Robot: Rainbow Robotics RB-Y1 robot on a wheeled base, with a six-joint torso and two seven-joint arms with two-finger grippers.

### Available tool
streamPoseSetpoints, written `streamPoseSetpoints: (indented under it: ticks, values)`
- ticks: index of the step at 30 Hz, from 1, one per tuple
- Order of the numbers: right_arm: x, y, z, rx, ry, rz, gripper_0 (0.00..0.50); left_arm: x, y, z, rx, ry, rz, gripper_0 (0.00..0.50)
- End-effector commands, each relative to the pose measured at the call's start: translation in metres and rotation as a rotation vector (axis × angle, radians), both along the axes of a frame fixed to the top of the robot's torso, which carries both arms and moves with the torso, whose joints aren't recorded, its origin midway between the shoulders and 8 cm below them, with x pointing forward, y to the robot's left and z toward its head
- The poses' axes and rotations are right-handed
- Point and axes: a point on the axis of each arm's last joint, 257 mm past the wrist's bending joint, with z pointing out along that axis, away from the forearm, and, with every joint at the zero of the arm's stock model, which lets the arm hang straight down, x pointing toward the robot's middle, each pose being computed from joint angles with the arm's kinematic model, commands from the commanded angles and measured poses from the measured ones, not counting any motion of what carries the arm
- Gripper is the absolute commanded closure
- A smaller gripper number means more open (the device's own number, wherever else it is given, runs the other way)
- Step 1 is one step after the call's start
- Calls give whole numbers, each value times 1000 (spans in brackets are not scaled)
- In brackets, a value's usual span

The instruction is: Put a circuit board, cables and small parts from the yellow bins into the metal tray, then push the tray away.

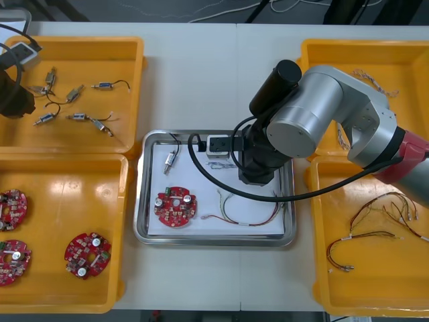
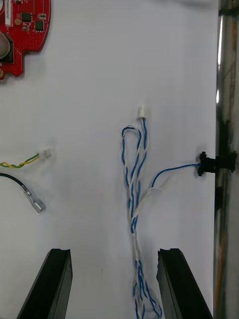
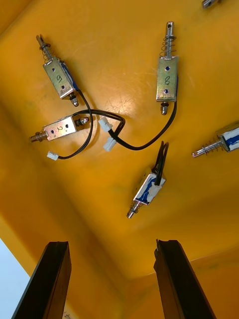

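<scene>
Now | right fingers (image 2: 55, 284) spread astride blue-white cable (image 2: 134, 199), beside tray rim (image 2: 226, 99) | left fingers (image 3: 47, 279) spread over bin (image 3: 124, 60)

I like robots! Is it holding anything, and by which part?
Nothing is held. The right gripper is open around the blue and white cable; the left gripper is open over small metal parts.
</scene>
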Motion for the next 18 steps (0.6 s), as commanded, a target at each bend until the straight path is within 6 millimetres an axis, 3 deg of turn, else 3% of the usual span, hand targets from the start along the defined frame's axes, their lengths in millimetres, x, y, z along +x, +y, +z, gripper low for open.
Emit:
streamPoseSetpoints:
  ticks: [1, 6, 18]
  values:
    - [16, -1, 38, 13, -75, 16, 0, 3, 10, 6, -8, -31, 4, 0]
    - [18, -5, 44, 24, -77, 0, 0, 7, 1, -2, 2, -28, -20, 0]
    - [5, -29, 88, 53, -9, -165, 0, 16, -27, -28, 0, -37, -93, 0]
